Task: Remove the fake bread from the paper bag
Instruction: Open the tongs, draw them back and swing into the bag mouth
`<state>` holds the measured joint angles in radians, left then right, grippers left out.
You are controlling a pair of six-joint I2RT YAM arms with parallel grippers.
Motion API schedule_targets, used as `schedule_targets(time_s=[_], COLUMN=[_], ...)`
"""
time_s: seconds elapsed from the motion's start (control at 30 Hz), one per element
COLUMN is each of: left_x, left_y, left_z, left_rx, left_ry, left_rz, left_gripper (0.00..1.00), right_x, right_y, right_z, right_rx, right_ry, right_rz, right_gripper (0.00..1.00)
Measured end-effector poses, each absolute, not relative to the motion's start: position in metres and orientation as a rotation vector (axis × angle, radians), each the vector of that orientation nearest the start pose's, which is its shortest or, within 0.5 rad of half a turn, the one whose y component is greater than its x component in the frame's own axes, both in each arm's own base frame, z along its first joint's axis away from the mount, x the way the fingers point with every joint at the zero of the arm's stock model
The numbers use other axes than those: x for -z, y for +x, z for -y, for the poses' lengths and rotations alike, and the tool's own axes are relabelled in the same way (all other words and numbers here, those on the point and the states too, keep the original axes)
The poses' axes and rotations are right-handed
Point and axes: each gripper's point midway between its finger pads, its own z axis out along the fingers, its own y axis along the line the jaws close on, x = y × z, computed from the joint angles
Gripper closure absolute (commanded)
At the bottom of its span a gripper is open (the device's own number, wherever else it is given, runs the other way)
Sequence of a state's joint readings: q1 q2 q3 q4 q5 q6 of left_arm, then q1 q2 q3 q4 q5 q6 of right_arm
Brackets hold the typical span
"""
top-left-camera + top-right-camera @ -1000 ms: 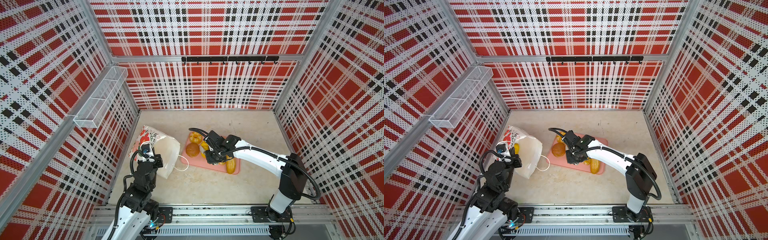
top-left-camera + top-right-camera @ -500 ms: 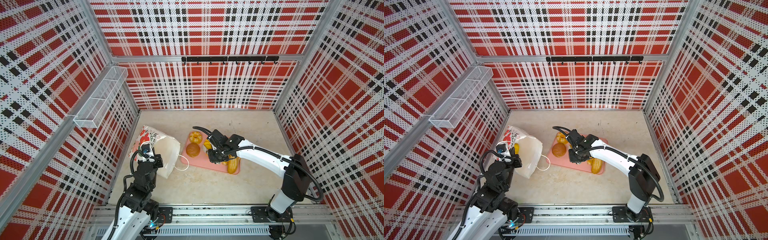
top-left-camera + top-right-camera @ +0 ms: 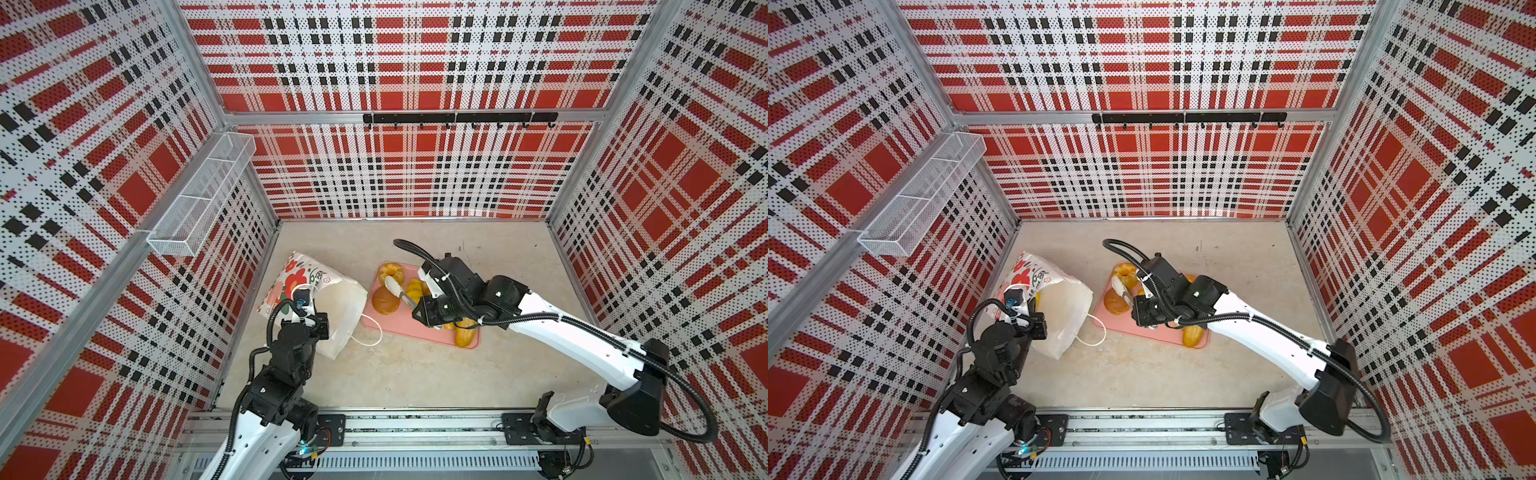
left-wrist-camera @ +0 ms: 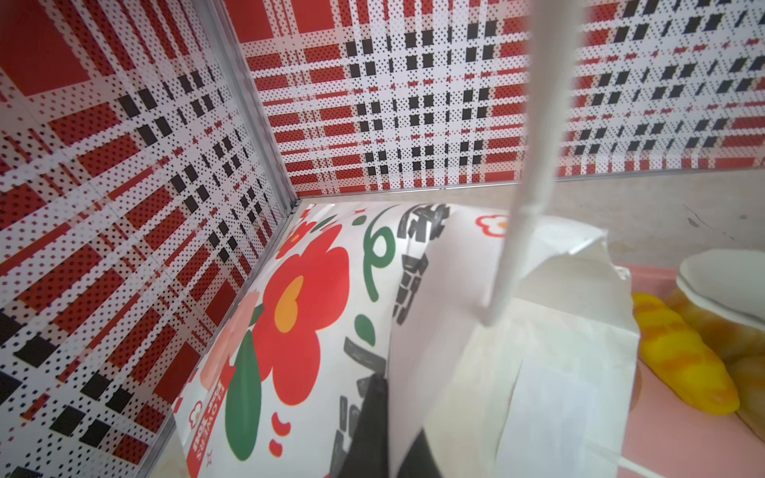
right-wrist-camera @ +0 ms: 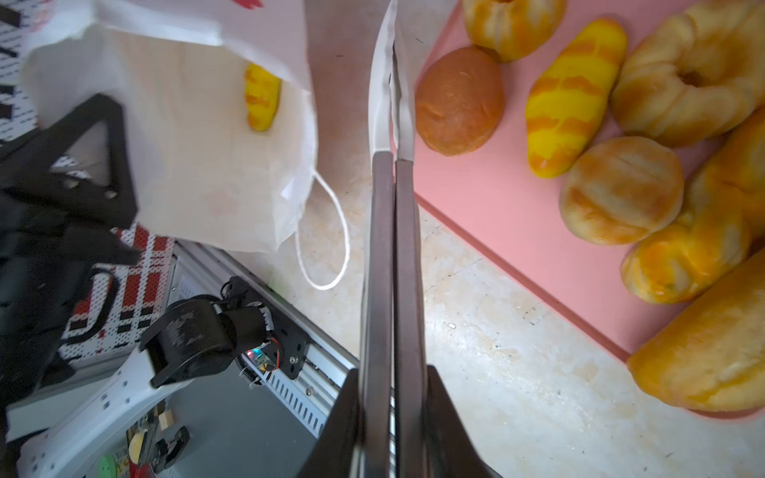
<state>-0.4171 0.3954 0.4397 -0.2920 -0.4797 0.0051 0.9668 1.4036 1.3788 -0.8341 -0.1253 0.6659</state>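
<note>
The white flowered paper bag (image 3: 332,307) lies tilted by the left wall, with its mouth toward the pink tray (image 3: 399,324). My left gripper (image 4: 387,414) is shut on the bag's rim. One yellow loaf (image 5: 261,97) shows inside the bag. Several pieces of fake bread lie on the tray, among them a dark brown bun (image 5: 459,101), a ring bun (image 3: 390,272) and a long baguette (image 5: 703,351). My right gripper (image 5: 391,372) is shut on grey tongs (image 5: 391,227). The tongs' white tips are together with nothing between them, above the tray's left edge beside the brown bun.
A loose white cord handle (image 3: 370,332) trails from the bag onto the floor near the tray. A wire basket (image 3: 203,195) hangs on the left wall and a black hook rail (image 3: 457,118) on the back wall. The arms' metal rail (image 3: 415,428) runs along the front edge.
My right arm has risen over the tray with the tongs. The left arm and the bag have moved slightly to the right.
</note>
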Motion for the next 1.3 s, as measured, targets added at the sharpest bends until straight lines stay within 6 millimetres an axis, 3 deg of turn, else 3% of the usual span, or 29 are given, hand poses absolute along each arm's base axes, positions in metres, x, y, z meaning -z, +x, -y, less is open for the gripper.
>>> schedule_targets(time_s=[0.13,0.3,0.4,0.5,0.63,0.87,0.93,1.03,1.13,1.3], left_x=[-0.229,-0.229,-0.229,-0.229,-0.223,-0.208,-0.206,-0.206,-0.21,-0.217], left_y=[0.249,0.247,0.246,0.246,0.248,0.256,0.259,0.263,0.266,0.269], left_z=[0.035,0.042,0.044,0.047,0.054,0.063,0.066,0.07,0.071,0.073], left_rx=[-0.111,-0.112,-0.113,-0.105,-0.078,-0.041,-0.031,-0.013,-0.004,0.013], left_ry=[0.135,0.247,0.302,0.34,0.381,0.392,0.39,0.38,0.359,0.331], left_rz=[-1.81,-1.842,-1.845,-1.845,-1.864,-1.923,-1.93,-1.929,-1.917,-1.886], left_gripper=[1.0,1.0,1.0,1.0,1.0,1.0,1.0,1.0,1.0,1.0], right_x=[-0.259,-0.248,-0.247,-0.251,-0.244,-0.221,-0.216,-0.212,-0.206,-0.183], right_y=[0.16,0.113,0.094,0.086,0.084,0.099,0.104,0.115,0.128,0.152], right_z=[-0.335,-0.324,-0.321,-0.337,-0.367,-0.419,-0.429,-0.442,-0.453,-0.466], right_rx=[-0.896,-0.949,-1.015,-1.128,-1.231,-1.332,-1.349,-1.389,-1.454,-1.507], right_ry=[-0.581,-0.679,-0.692,-0.678,-0.644,-0.524,-0.485,-0.401,-0.305,-0.15], right_rz=[-2.539,-2.573,-2.581,-2.54,-2.521,-2.523,-2.523,-2.51,-2.49,-2.496], right_gripper=[1.0,1.0,1.0,1.0,1.0,1.0,1.0,0.9,0.88,0.82])
